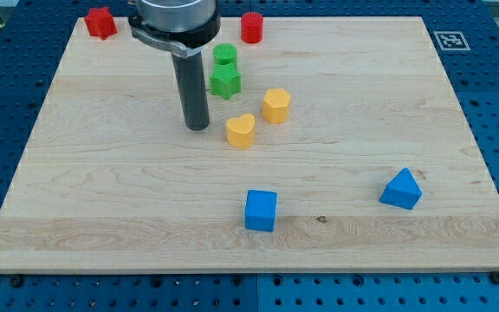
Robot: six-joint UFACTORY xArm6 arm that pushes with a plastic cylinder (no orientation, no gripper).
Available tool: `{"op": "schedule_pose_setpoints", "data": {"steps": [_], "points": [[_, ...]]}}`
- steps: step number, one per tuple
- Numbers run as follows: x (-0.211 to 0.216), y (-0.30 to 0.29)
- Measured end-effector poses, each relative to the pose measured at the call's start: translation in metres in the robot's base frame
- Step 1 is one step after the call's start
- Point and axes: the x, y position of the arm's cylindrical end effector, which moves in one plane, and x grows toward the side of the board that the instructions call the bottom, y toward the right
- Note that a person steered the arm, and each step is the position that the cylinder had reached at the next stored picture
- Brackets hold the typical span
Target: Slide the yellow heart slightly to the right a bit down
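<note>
Resting on the wooden tabletop (102, 217), the tool's dark rod stands upright, and its tip (197, 127) is seen just to the view's left of the yellow heart (241, 131), a narrow gap between them. No jaws are carried by the tool; it is a plain rod and nothing is held by it.

Yellow heart: located slightly above and left of the board's centre. A second yellow block (276, 105), shape roughly hexagonal, is set just up and to the view's right of the heart, close but apart.

Green pair: a green star (225, 82) is placed to the right of the rod, with a green cylinder (224, 55) just above it; whether the two touch cannot be told.

Red blocks: a red block (100, 22), shape unclear, is noted at the top left corner; a red cylinder (251, 28) is seen at the top edge, right of the arm's collar.

Blue blocks: a blue cube (261, 211) is found near the bottom, below the heart and well apart from it; a blue triangular block (402, 189) is seen lower right.

A black-and-white marker tag (448, 40) is fixed at the top right corner.
</note>
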Motion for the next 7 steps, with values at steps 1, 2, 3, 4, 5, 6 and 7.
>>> {"op": "schedule_pose_setpoints", "data": {"steps": [1, 2, 3, 4, 5, 6, 7], "points": [[0.004, 0.013], [0.004, 0.03], [0.004, 0.03], [0.004, 0.03], [0.004, 0.031], [0.004, 0.038], [0.004, 0.049]]}}
